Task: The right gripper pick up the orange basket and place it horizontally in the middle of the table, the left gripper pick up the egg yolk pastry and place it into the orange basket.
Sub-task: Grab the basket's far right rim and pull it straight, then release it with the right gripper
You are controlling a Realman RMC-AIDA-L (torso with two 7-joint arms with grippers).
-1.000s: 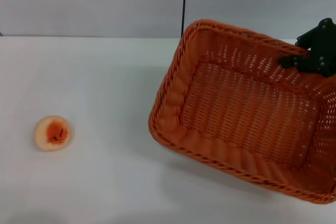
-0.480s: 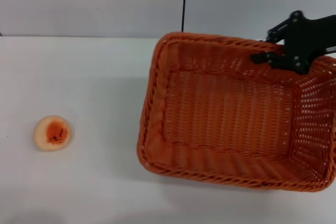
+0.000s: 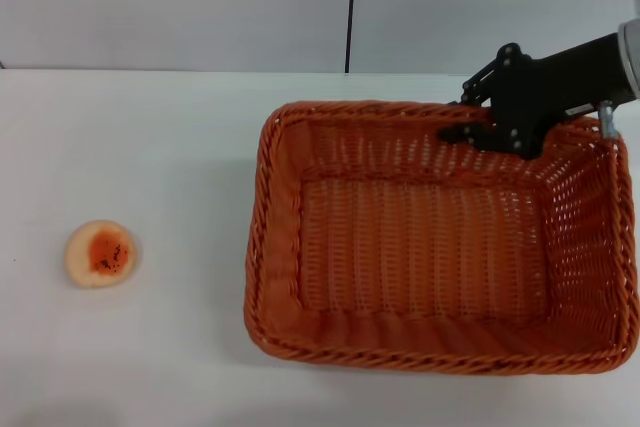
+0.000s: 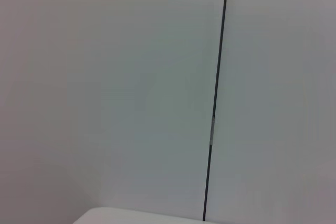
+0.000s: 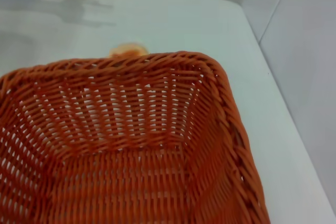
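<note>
White table, pale wall behind with a dark vertical seam.

Orange basket sits right of centre in the head view, long side running across, open side up. Whether its base is fully down on the table or a touch lifted at the far side, cannot tell. It reaches close to the right edge of the view, so judged not quite at mid-table yet.

Right gripper is at the basket's far rim, toward the right end. One finger shows inside the wall and the rest of the claw outside; it looks clamped on the braided rim, holding the basket. Right wrist view looks down into the weave and shows none of its own fingers.

Egg yolk pastry lies on the table at far left, well apart from the basket, orange patch up, untouched. A sliver of it shows beyond the basket's rim in the right wrist view.

Left gripper not in view anywhere. Left wrist camera sees only wall and a corner of table, so that arm is judged parked, aimed away from the work.

Progress, as judged: basket picked up and turned level, placing nearly complete. Left to do: final settle toward centre, release. Second half not begun: left arm to reach the pastry, grasp, carry, drop into the basket.
</note>
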